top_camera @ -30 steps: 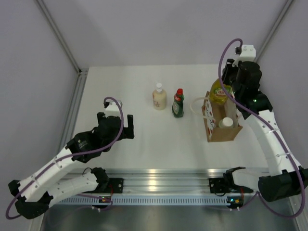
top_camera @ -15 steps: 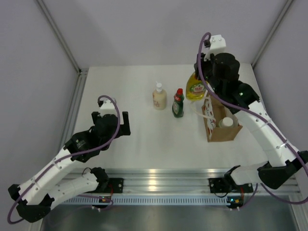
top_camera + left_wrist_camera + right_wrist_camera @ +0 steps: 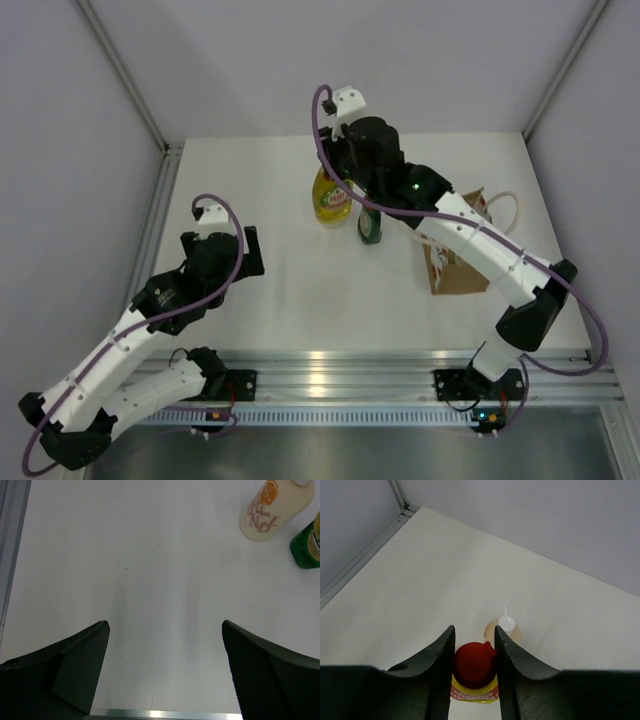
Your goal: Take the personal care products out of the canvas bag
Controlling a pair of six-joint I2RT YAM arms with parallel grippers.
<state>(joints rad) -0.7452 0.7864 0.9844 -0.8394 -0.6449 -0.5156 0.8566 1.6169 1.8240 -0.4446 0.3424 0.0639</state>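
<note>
The right fingers (image 3: 440, 665) are closed narrow on the red cap (image 3: 474, 662) of the yellow bottle (image 3: 331, 200), which hangs below them at the upper middle of the top view. It is out of the bag (image 3: 455, 272) and seems to be clear of the tabletop (image 3: 300, 290). The left fingers (image 3: 80, 665) stand wide with nothing between them, well above bare tabletop at the left.

The cream bottle (image 3: 272, 510) and the green bottle (image 3: 306, 545) stand close together just beyond and to the right of the yellow one. In the right wrist view the cream bottle's white cap shows right behind the red cap. The bag sits at the right, apart from the bottles, with the right arm crossing over it, so I cannot tell what it holds.

The yellow bottle looks like stiff plastic filled with liquid, so probably fairly heavy for its size and liable to swing from a hold this high. The cap is smooth and round, and it could slip or twist in the fingers. A hold lower, at the neck under the cap, would likely be firmer, since the body looks too wide for them. It needs setting down upright, with a gap from the cream bottle.

The tabletop is plain, flat and white, with a metal rail along the bottom of the frame. Pale grey walls and slanting metal posts close it in.
</note>
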